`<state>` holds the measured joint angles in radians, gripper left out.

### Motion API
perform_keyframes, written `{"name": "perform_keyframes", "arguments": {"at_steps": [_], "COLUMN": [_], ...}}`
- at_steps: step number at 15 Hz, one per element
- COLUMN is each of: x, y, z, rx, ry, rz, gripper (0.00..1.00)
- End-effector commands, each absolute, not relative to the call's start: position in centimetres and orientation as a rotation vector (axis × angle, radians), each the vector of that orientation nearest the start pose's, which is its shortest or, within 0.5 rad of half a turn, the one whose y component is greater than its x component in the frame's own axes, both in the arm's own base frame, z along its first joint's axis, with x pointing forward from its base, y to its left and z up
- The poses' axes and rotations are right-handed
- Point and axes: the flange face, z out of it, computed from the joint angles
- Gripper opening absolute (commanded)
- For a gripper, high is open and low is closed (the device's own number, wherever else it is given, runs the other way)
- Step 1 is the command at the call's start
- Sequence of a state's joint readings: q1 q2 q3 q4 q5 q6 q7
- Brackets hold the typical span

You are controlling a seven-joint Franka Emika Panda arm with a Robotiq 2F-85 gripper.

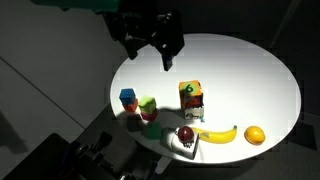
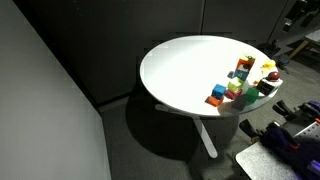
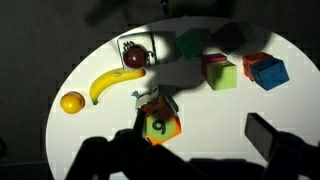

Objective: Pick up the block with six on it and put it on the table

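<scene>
The claw [image 1: 150,55] is held wide open above the desk [image 1: 250,80], with nothing gripped or touched. The block with six on it [image 1: 190,92] is seen stacked on another block [image 1: 195,109], apart from the claw.

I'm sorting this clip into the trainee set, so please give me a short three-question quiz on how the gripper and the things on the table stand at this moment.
1. True or false: the gripper is shut on the block with six on it.
2. In an exterior view, what lies between the red fruit and the orange fruit? A) the banana B) a green cube C) a blue block
3. Fill in: the block with six on it sits on top of the ______, not directly on the table.

Key: 1 false, the gripper hangs open, apart from the block. 2 A. 3 white printed cube.
</scene>
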<state>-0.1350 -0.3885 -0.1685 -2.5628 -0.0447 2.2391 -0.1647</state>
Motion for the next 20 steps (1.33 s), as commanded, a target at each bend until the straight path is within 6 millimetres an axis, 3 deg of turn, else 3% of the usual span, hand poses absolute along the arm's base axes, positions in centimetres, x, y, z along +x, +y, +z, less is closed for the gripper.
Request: {"name": "perform_keyframes", "arguments": {"at_steps": [1,8,15,20], "x": [39.6,39.9,43.6,46.3], "y": [-12.5,-12.4,-11.2,-11.7], "z": [40.4,40.2,37.6,35.4], "rx": [-3.123,-3.123,-3.145,-3.158], "ry": [0.159,0.159,0.121,0.113], "rz": [-0.101,-0.101,-0.16,-0.159], "gripper": [1.0,1.0,1.0,1.0]}}
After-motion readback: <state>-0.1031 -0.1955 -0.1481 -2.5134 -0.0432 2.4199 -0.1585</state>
